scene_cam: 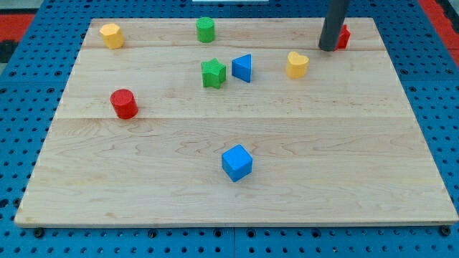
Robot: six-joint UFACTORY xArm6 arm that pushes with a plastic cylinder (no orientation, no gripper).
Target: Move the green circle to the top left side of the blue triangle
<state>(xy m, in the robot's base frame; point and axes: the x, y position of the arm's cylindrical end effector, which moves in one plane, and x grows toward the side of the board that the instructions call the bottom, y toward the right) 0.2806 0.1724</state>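
The green circle [206,29] stands near the board's top edge, left of centre. The blue triangle [242,68] lies below and to the right of it, with a green star [213,73] touching or nearly touching its left side. My tip [328,49] is at the view's top right, far right of the green circle and the blue triangle, right next to a red block [343,36] that it partly hides.
A yellow heart [297,64] lies just left and below my tip. A yellow block [111,34] sits at the top left corner, a red cylinder [124,103] at the left, a blue cube [237,162] at lower centre. The wooden board [358,179] rests on blue pegboard.
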